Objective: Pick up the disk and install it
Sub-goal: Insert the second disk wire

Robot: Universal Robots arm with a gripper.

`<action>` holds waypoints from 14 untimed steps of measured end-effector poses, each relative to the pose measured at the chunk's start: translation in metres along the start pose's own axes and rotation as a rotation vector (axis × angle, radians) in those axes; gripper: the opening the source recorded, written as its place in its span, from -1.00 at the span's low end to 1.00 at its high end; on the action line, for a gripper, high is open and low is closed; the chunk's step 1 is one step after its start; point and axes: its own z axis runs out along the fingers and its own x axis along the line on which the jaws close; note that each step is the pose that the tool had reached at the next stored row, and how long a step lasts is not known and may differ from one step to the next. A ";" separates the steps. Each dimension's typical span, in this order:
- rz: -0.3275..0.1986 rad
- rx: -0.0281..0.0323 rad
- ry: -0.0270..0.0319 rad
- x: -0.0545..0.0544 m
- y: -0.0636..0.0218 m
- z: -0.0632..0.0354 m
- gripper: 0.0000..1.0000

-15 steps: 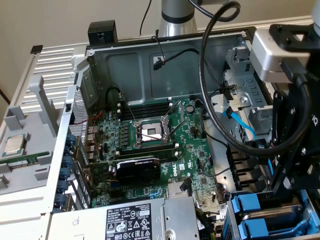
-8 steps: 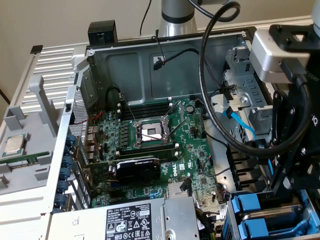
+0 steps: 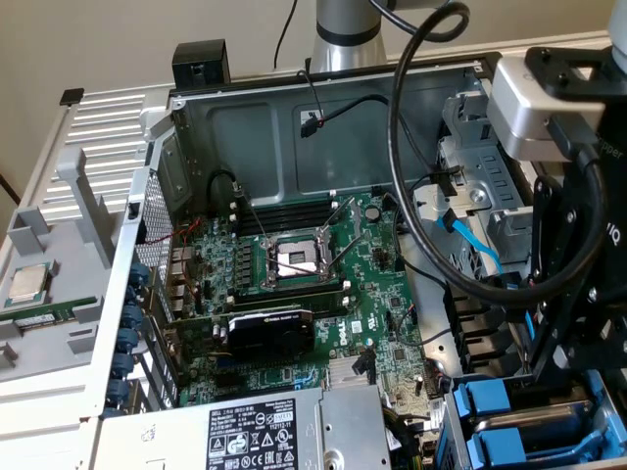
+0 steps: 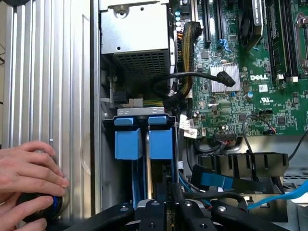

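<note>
Claw (image 4: 166, 211) is above the drive bay at the near right corner of the open PC case (image 3: 294, 127), not holding the disk (image 4: 153, 144). The disk stands on edge in the bay w/ its blue carrier tabs showing; in the exterior view those blue tabs (image 3: 490, 406) sit at the lower right, just under the black arm hardware. Can't tell how deep the disk is seated.

Motherboard (image 3: 323, 284) lies flat in the case, green, w/ the CPU socket (image 3: 294, 259) open near the middle and a black graphics card (image 3: 269, 333) nearer the front. A blue SATA cable (image 3: 470, 240) runs along the bay's far side. On the worktop at the exterior view's left lies a small silver processor chip (image 3: 27, 284). A person's hand (image 4: 29, 178) rests on the ribbed metal panel beside the bay, fingers around a dark round object.
</note>
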 end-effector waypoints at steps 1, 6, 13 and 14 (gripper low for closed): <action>0.000 0.0000 -0.0002 0.000 0.0000 0.0000 -0.66; -0.001 -0.0004 -0.0084 0.000 0.0001 -0.0008 -0.66; -0.002 -0.0011 -0.0202 0.002 0.0001 -0.0019 -0.66; -0.002 -0.0010 -0.0203 0.002 0.0001 -0.0019 -0.66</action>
